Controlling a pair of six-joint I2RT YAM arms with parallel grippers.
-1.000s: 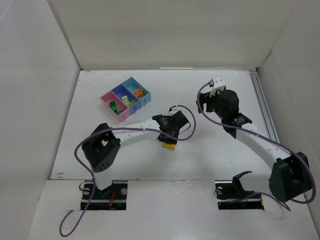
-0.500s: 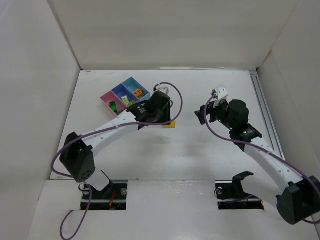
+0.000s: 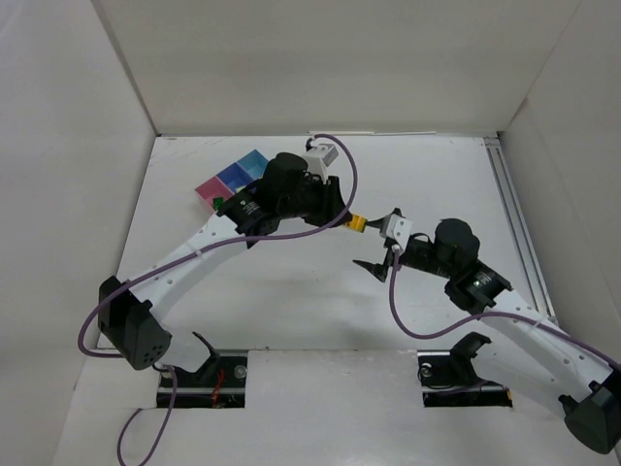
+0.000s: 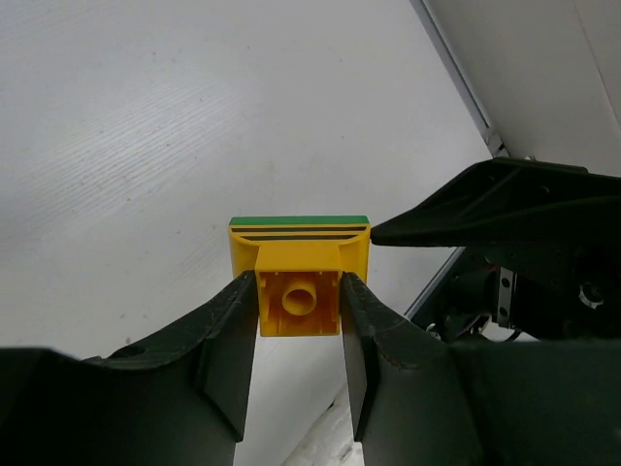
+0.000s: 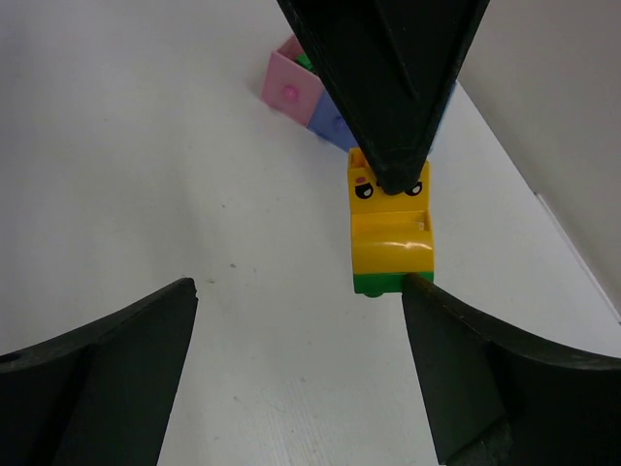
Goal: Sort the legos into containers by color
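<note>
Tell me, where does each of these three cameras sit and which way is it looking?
Top external: above and behind the arms, looking down on the table; both arms show.
Left wrist: on the left arm, looking along the left gripper's fingers, shut on a yellow brick.
Right wrist: on the right arm, looking between the open right gripper's fingers toward that brick and the containers.
Shared: both wrist views show the brick, and each the other arm's gripper.
</note>
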